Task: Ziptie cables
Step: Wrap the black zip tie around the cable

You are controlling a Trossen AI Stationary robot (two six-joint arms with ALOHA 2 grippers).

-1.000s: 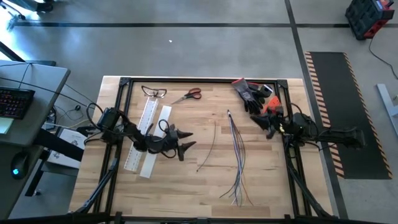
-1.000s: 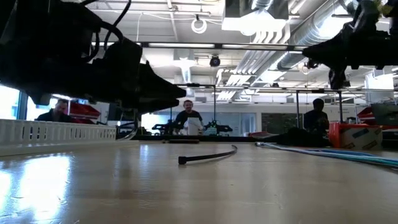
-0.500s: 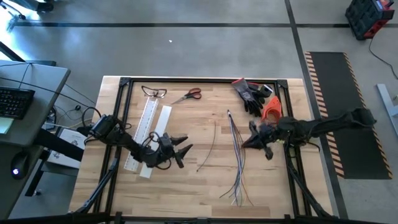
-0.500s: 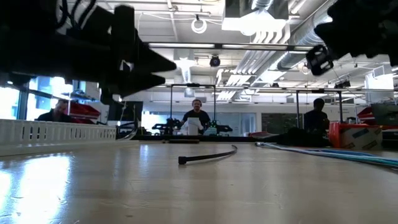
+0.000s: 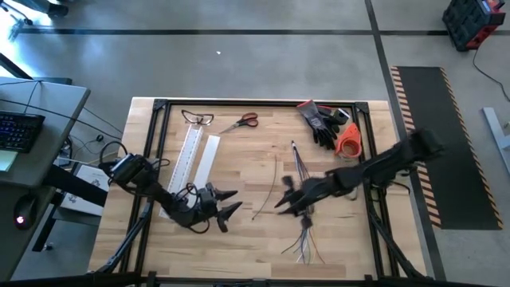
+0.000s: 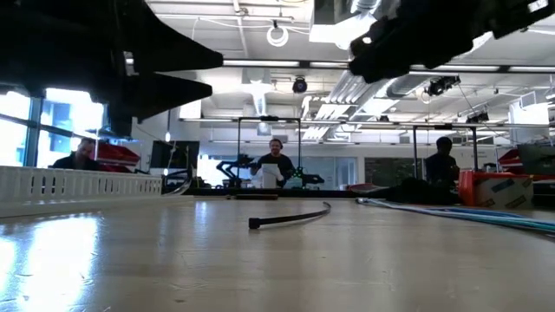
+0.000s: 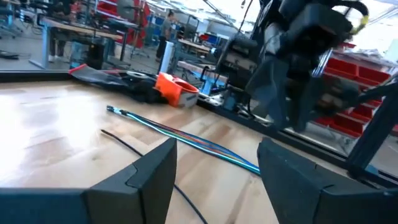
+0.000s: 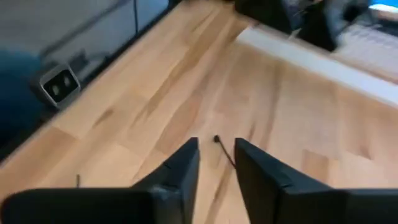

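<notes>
Now both arms are hanging well above the counter [image 5: 239,255], holding nothing.

Going left to right: my left gripper [image 5: 226,204] is hovering just off the near end of the white slotted channel [image 5: 191,151], its fingers [image 7: 149,174] standing well apart. Between my two grippers a thin black zip tie [image 5: 267,195] is lying on the wood. My right gripper [image 5: 285,200] is reaching in beside the cables [image 5: 303,183], its fingers [image 8: 180,165] parted by a narrow gap, with the zip tie's end just ahead of them. Behind, black gloves [image 5: 320,121] and an orange cup [image 5: 347,139] are sitting at the far right corner.
</notes>
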